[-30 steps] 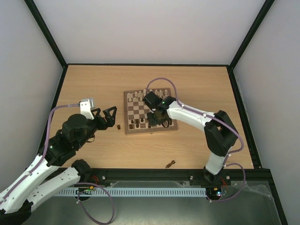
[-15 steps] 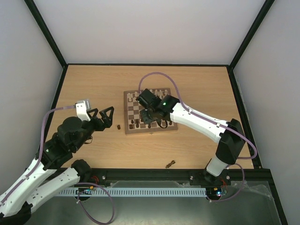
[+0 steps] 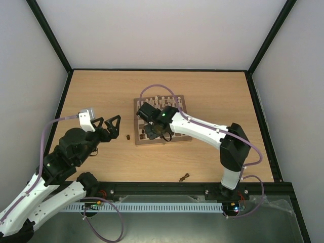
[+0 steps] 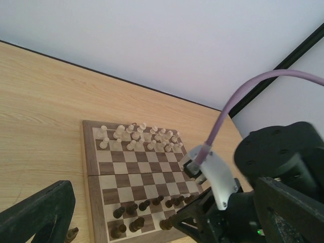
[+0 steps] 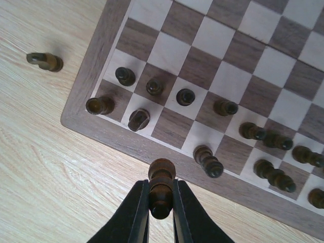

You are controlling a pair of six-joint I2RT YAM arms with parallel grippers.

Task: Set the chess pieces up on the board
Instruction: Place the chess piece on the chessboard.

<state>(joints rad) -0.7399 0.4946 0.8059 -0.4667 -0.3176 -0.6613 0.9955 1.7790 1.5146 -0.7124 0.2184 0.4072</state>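
Observation:
My right gripper (image 5: 161, 184) is shut on a dark brown chess piece (image 5: 162, 174), held above the near border of the board (image 5: 96, 76). From above, the right gripper (image 3: 152, 132) hovers over the near-left part of the board (image 3: 136, 119). Several dark pieces (image 5: 153, 87) stand on the two near rows, and one back-row square just beyond the held piece is bare. One dark piece (image 3: 128, 136) lies on the table left of the board, another (image 3: 184, 177) near the front edge. My left gripper (image 3: 110, 126) hangs open and empty, left of the board.
Cream pieces (image 4: 139, 136) fill the far two rows of the board (image 4: 91, 167). The right arm (image 4: 238, 202) reaches across the board's near right part. A black frame rail (image 3: 167, 188) runs along the table's front edge.
The right gripper has carried its dark piece leftward along the board's near edge. The left gripper has drifted slightly left and stays open.

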